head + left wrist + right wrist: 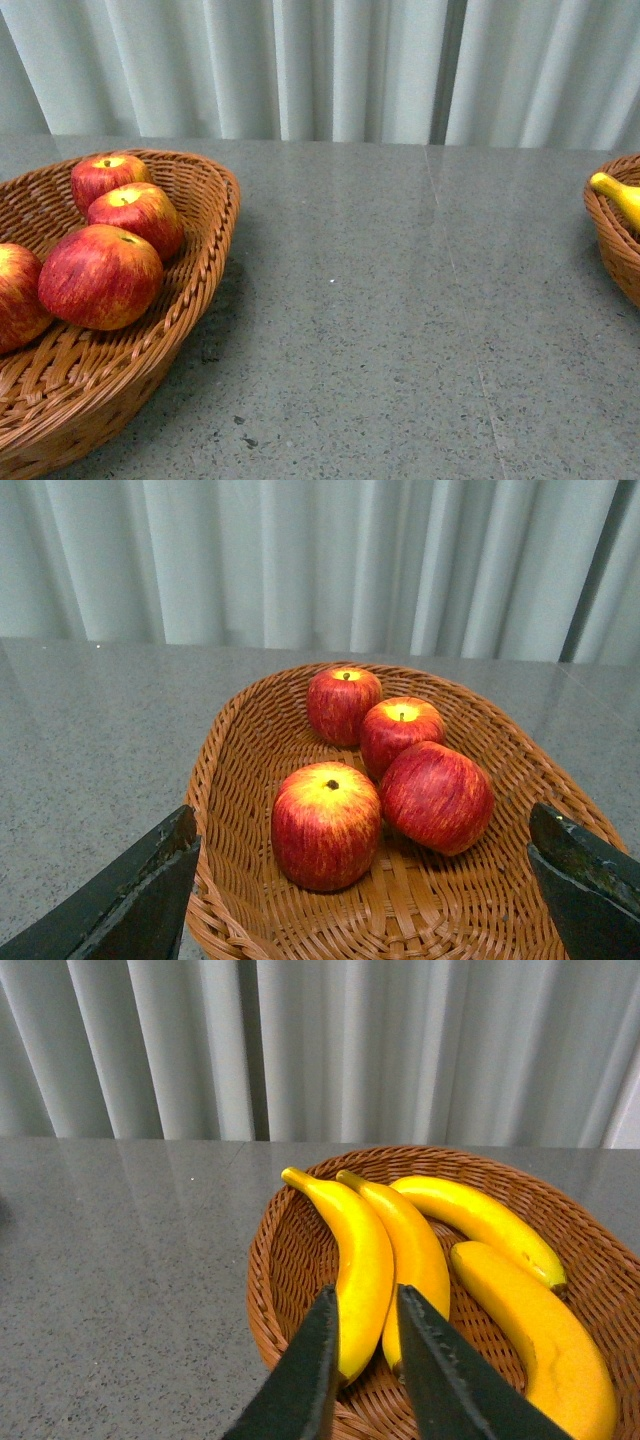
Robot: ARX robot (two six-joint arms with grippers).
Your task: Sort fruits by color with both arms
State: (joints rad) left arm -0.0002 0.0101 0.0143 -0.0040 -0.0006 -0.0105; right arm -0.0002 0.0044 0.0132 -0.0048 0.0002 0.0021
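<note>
Several red apples streaked yellow lie in a wicker basket [215,215] at the left; the nearest apple [100,275] is the biggest in the front view. My left gripper [362,830] hangs open over this basket [215,770], its dark fingers [150,890] wide on either side of the front apple [325,825]. Several yellow bananas fill a second wicker basket [270,1290]. My right gripper [366,1292] is shut and empty, hovering in front of the leftmost banana [360,1250]. In the front view, one banana tip [618,195] shows and neither arm does.
Grey speckled tabletop [400,330] stretches between the two baskets. The banana basket [605,240] sits at the right edge of the front view. Pale pleated curtains [330,70] hang behind the table's far edge.
</note>
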